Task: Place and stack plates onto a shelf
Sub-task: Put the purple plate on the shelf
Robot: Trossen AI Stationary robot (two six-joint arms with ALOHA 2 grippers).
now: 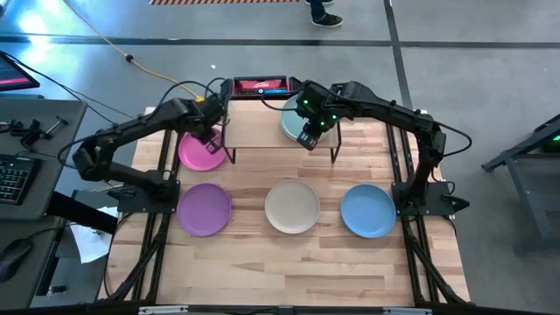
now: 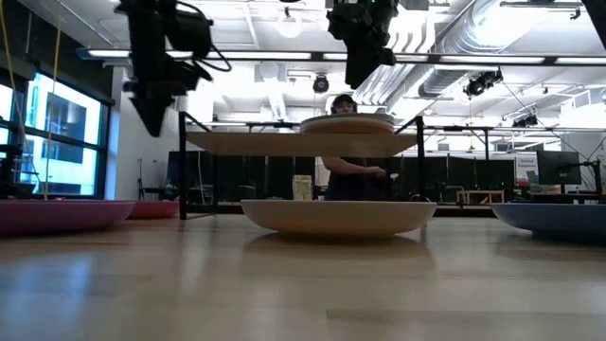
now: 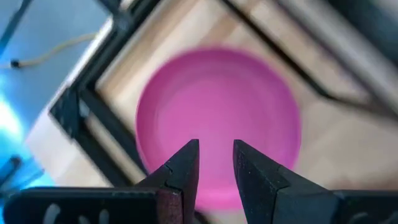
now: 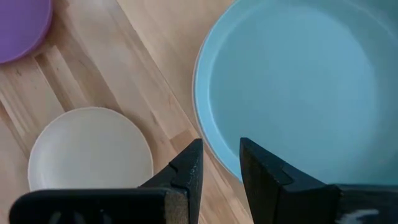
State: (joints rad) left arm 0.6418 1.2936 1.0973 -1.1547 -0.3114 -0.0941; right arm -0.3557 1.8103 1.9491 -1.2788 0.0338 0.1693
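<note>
While both arms hang over the back half of the table (image 1: 289, 262), neither one is actually holding anything. In the high view the left gripper (image 1: 210, 140) sits at about 10 o'clock from the table's middle, right over the pink plate (image 1: 201, 151), which lies on the tabletop just beside the shelf's left legs. Its wrist view shows the two dark fingers (image 3: 186, 168) a small gap apart, with nothing between them and the pink plate (image 3: 217, 118) below, so I'd call them parted a bit and gripping nothing. The right gripper (image 1: 308, 138) is at roughly 12 o'clock, above the right end of the shelf (image 1: 262, 131), where the teal plate (image 1: 293, 122) rests. In its wrist view the fingers (image 4: 189, 168) also stand a narrow gap apart, empty, lined up over the near rim of the teal plate (image 4: 298, 81); whether they touch that rim I honestly can't tell. The low view has the right gripper (image 2: 360, 71) looking clear above the plate on the shelf (image 2: 303, 142), and the left gripper (image 2: 151, 104) hanging beside the shelf's left edge. Across the front row, from 8 to 4 o'clock, sit the purple plate (image 1: 204, 208), the cream plate (image 1: 292, 207) and the blue plate (image 1: 367, 210), all flat on the tabletop and well apart from each other. A person (image 2: 346, 170) shows behind the shelf in the low view.
</note>
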